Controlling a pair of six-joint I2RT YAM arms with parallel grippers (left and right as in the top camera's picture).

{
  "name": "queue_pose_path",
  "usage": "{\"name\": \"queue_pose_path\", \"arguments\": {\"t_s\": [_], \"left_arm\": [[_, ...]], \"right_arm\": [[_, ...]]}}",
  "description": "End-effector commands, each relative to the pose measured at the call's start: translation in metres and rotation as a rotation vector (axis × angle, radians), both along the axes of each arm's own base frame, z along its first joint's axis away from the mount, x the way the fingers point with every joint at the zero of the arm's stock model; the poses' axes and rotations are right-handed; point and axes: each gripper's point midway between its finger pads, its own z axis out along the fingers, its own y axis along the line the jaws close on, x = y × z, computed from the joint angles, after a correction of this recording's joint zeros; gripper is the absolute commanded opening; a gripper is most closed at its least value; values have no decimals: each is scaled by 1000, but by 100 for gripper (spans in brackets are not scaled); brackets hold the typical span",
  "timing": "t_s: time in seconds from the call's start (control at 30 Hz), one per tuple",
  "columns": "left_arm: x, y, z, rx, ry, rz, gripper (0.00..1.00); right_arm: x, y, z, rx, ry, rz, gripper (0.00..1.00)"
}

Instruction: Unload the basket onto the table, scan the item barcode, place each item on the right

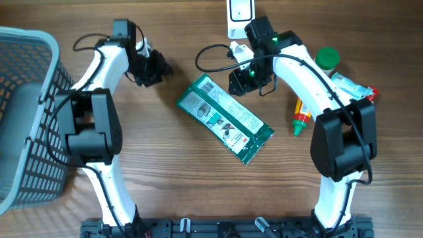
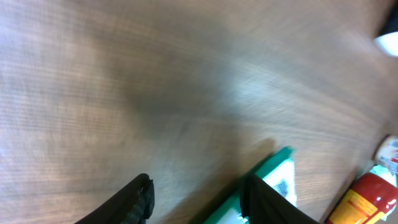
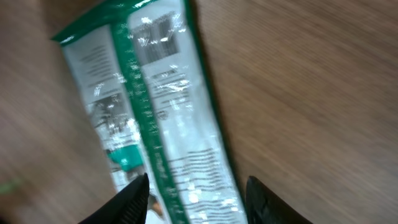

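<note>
The item is a flat green and white packet lying printed side up on the wooden table, slanted from upper left to lower right. My left gripper hovers left of it, open and empty. In the left wrist view its fingers stand apart over bare wood, with the packet's corner behind the right one. My right gripper is above the packet's upper right edge, open. In the right wrist view the packet lies on the table beneath the spread right gripper. The print is blurred, so no barcode is clear.
A grey mesh basket fills the left edge. A white device stands at the back centre. To the right lie a green-lidded jar, a tube pack and a yellow-red bottle, also seen as a red bottle.
</note>
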Motion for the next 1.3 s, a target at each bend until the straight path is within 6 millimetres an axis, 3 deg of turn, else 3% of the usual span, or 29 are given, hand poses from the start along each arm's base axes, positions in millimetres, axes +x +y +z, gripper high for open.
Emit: {"name": "queue_pose_path", "arguments": {"t_s": [0.0, 0.1, 0.2, 0.3, 0.33, 0.47, 0.57, 0.7, 0.8, 0.97, 1.27], "left_arm": [[15, 1, 13, 11, -74, -54, 51], [6, -15, 17, -20, -116, -205, 47], [-25, -40, 11, -31, -16, -276, 36], [-59, -58, -3, 11, 146, -259, 21], [-80, -65, -11, 48, 224, -271, 14], [-102, -76, -39, 106, 260, -296, 12], [-94, -78, -54, 132, 202, -285, 11], [-52, -67, -58, 238, 32, -247, 11], [-33, -68, -55, 250, -49, -233, 11], [-31, -70, -55, 252, -58, -233, 11], [-35, -81, -55, 246, -51, -235, 10]], "right_arm": [[-2, -2, -4, -46, 12, -67, 49], [5, -7, -8, -3, 47, -127, 49], [4, 5, -10, 79, 54, -48, 49], [6, 5, -22, 74, 69, -51, 49], [6, 5, -29, 69, 80, -52, 49], [10, 7, -29, 75, 64, -51, 49], [10, 7, -28, 76, 61, -50, 49], [6, 5, -29, 68, 81, -52, 48], [2, -5, -36, 77, 125, -98, 47], [-21, -18, -45, 289, 221, -40, 54], [-48, -23, -82, 304, 234, -1, 61]]}}
